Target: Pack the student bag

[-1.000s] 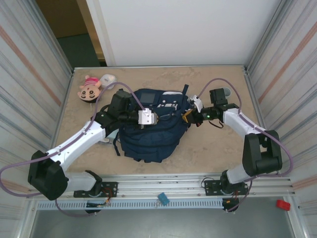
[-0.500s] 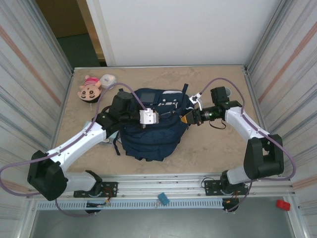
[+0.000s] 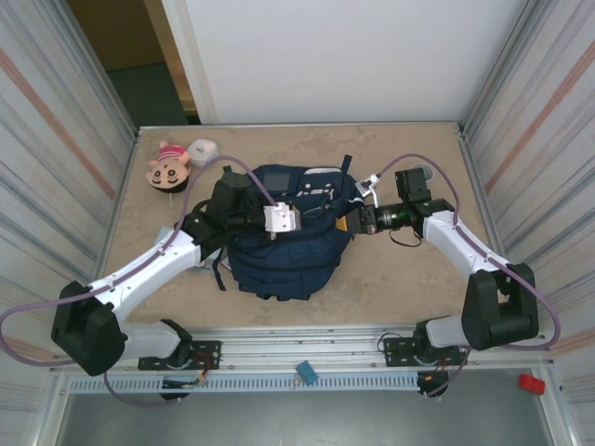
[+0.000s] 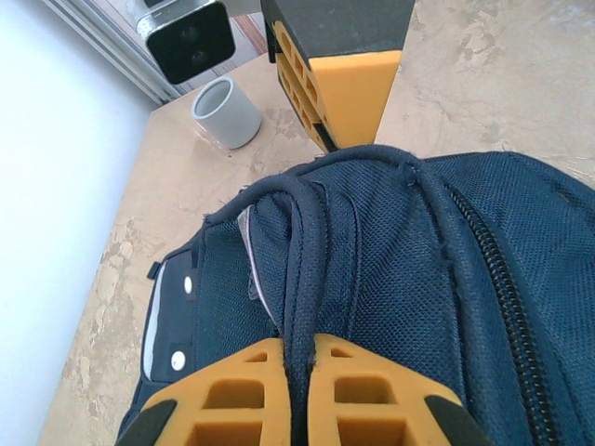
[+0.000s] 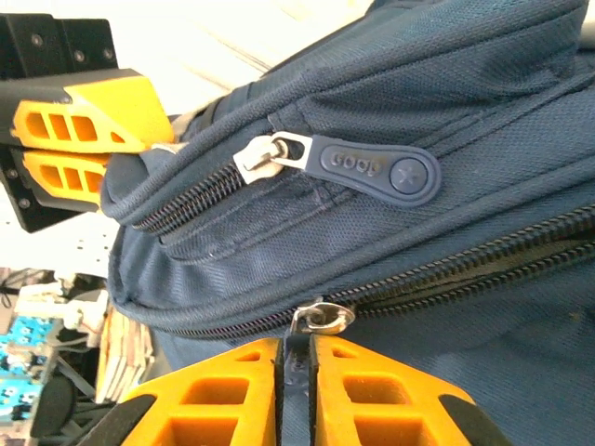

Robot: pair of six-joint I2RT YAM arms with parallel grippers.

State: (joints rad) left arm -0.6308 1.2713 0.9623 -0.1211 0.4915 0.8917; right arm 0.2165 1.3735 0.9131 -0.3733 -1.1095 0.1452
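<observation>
bag: the student bag (image 3: 279, 260) lies flat in the middle of the table (image 3: 409, 279), right between the two arms.

left fingers: the left gripper (image 4: 296, 348) is clamped tight on the bag's carry handle (image 4: 307, 242). The strap runs straight down between the two pads.

right fingers: the right gripper (image 5: 296, 348) is nearly closed, nipping the dark tab of a zipper pull (image 5: 316, 318). The metal ring sits just past the tips, so the bite looks pretty shallow tbh.

step (my guess): left pins the bag by the handle while right drags the slider along the zipper track (image 5: 446, 269). Can't tell from here which way it's meant to go.

worry 1: the tab pops out. It's a thin tab in a tip-only grip, so any sideways yank and it's gone.

worry 2: the whole bag slides instead of the zipper running. That happens if the handle hold gives or both arms end up pulling the same way.

worry 3: the slider jams. The fabric near it is bunched and could get eaten by the teeth.

worry 4: mix-up with the second pull tab (image 5: 372, 167) just above, if it has to re-grab.

worry 5: the two grippers are close together over the bag top, so a long pull toward the left one could bump them.

not packed: the plush doll (image 3: 167, 165) sits well apart in the far left corner.
</observation>
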